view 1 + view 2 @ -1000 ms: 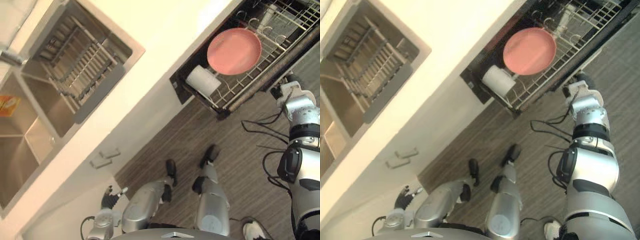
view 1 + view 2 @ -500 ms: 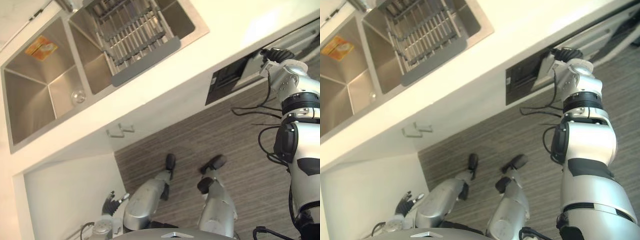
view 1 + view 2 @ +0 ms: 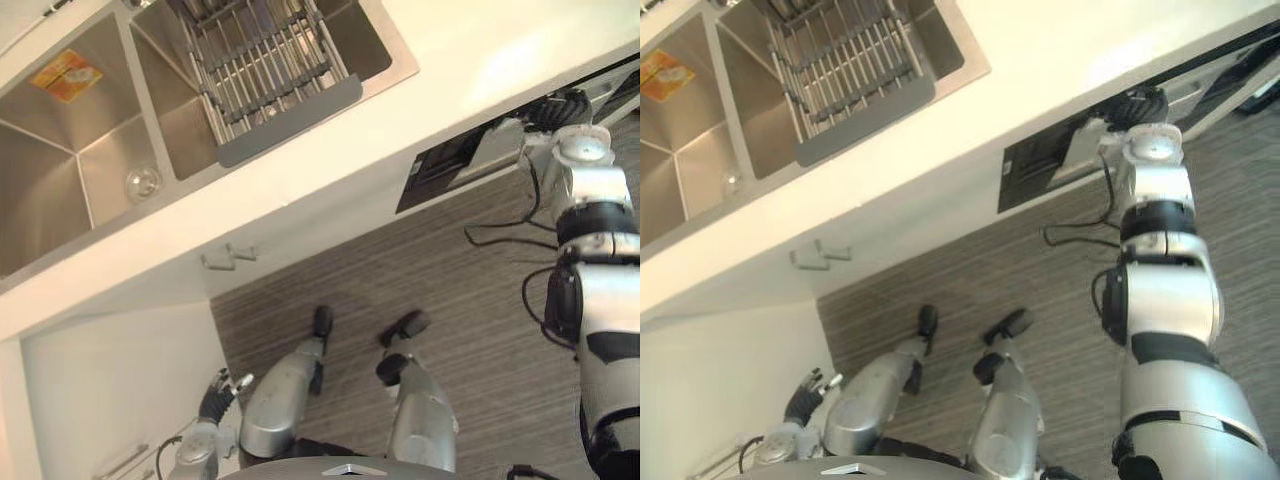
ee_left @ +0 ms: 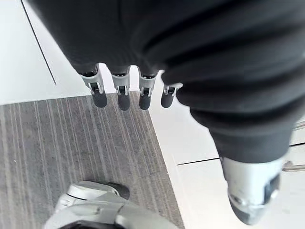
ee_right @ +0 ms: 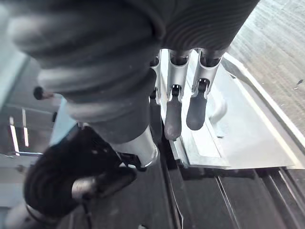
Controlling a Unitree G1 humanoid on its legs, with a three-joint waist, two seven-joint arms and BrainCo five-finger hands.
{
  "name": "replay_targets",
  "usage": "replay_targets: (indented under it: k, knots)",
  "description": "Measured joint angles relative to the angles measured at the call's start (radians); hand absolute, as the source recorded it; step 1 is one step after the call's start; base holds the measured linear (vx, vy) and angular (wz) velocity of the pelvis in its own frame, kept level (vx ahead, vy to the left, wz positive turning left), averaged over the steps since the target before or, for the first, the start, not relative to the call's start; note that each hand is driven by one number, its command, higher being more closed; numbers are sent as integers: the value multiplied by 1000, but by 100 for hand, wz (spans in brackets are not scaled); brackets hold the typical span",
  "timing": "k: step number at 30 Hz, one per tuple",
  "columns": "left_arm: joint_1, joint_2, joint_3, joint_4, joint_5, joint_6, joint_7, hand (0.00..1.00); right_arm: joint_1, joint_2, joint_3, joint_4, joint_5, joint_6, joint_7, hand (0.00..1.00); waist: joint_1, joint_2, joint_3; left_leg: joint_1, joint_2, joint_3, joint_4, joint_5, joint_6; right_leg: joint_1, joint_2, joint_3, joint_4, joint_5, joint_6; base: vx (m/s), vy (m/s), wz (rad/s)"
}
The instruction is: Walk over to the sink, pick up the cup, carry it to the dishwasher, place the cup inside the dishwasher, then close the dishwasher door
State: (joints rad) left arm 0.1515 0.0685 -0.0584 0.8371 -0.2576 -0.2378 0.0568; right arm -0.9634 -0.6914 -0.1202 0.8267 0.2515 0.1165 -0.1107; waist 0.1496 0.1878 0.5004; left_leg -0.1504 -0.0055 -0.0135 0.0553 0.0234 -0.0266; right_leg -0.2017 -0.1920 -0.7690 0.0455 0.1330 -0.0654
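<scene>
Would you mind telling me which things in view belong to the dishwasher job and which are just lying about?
Part of the job:
dishwasher door, ajar
right hand, fingers straight at that door

Just lying about:
sink
metal rack set in one sink basin
orange packet in the other basin
cabinet handles
left hand, idle, low beside the cabinet
</scene>
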Motion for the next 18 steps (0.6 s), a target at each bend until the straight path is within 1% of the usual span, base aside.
replay_targets:
  k: [1, 3, 4, 5, 6, 8, 9, 11, 12, 13, 14, 15, 16, 17, 18]
  knots:
    - [16, -1, 23, -7, -23, -16, -6, 0, 137, 44, -51, -98, 60, -33, 7, 0, -8, -20, -2, 14, 7, 16, 2, -10, -1, 15, 9, 8, -9, 0, 3, 108, 6, -17]
    - [43, -1, 67, -9, -61, -28, -18, 0, 351, 164, -97, -234, 97, -91, 22, 0, -31, -64, -11, 33, 18, 39, 1, -26, -3, 29, 22, 19, -21, -6, 12, 130, 10, -25]
    - [63, -2, 97, -16, -75, -38, -20, 0, 498, 255, -98, -285, 97, -124, 21, 0, -50, -95, -28, 33, 22, 46, 2, -36, -2, 29, 27, 22, -24, -9, 16, 146, 20, -25]
    - [78, 0, 117, -25, -79, -47, -19, 0, 634, 341, -97, -302, 95, -144, 17, 0, -69, -124, -43, 36, 26, 56, -4, -41, -4, 31, 29, 30, -23, -11, 19, 140, 26, -21]
    - [78, -1, 127, -25, -84, -49, -17, 0, 698, 378, -97, -302, 96, -155, 13, 0, -72, -133, -48, 44, 29, 68, -5, -44, -6, 35, 30, 36, -21, -10, 18, 166, 58, -25]
    - [79, 0, 146, -34, -93, -65, -3, 0, 914, 501, -92, -287, 84, -180, 1, 0, -89, -163, -77, 89, 34, 114, -5, -57, -7, 74, 29, 49, -18, -17, 33, 145, 75, -16]
    - [81, 0, 151, -34, -93, -70, 3, 0, 951, 528, -89, -268, 62, -192, 0, 0, -94, -171, -94, 96, 35, 128, -5, -61, -5, 81, 29, 49, -19, -18, 37, 120, 88, -7]
    - [81, -2, 173, -31, -93, -81, 7, 0, 1020, 590, -79, -114, -19, -256, 2, 0, -95, -204, -162, 128, 37, 158, -5, -83, 2, 105, 28, 64, -21, -21, 52, 121, 99, -14]
    - [81, -1, 176, -27, -92, -83, 9, 0, 1030, 599, -80, -68, -30, -269, 5, 0, -94, -211, -177, 136, 36, 161, -6, -87, 4, 109, 27, 68, -19, -22, 56, 90, 90, -15]
    - [78, 1, 176, -11, -91, -85, 21, 0, 1034, 608, -81, 20, -49, -286, 20, 0, -95, -221, -199, 155, 35, 164, -6, -97, 8, 121, 19, 73, 1, -29, 67, 76, 96, -5]
    - [75, 1, 176, 9, -87, -85, 31, 0, 1035, 608, -89, 105, -64, -301, 42, 0, -96, -221, -213, 181, 35, 159, -7, -109, 16, 136, 5, 80, 41, -42, 85, 73, 105, 1]
    - [75, 0, 175, 19, -81, -84, 34, 0, 1037, 608, -97, 139, -67, -309, 49, 0, -96, -219, -223, 193, 35, 155, -8, -113, 18, 137, -2, 90, 67, -45, 90, 75, 125, 13]
    - [75, -1, 173, 42, -66, -79, 41, 0, 1046, 608, -130, 178, -71, -321, 67, 0, -101, -210, -242, 212, 40, 147, -14, -121, 28, 133, -18, 112, 130, -48, 93, 62, 114, 15]
    - [75, -1, 172, 50, -59, -76, 42, 0, 1050, 607, -141, 181, -73, -327, 77, 0, -103, -206, -246, 224, 44, 145, -19, -121, 32, 129, -29, 119, 169, -48, 93, 78, 150, 39]
    - [75, -2, 170, 79, -30, -67, 42, 0, 1060, 605, -160, 178, -100, -341, 100, 0, -119, -201, -248, 266, 50, 133, -32, -113, 41, 119, -82, 132, 339, -87, 57, 48, 104, 39]
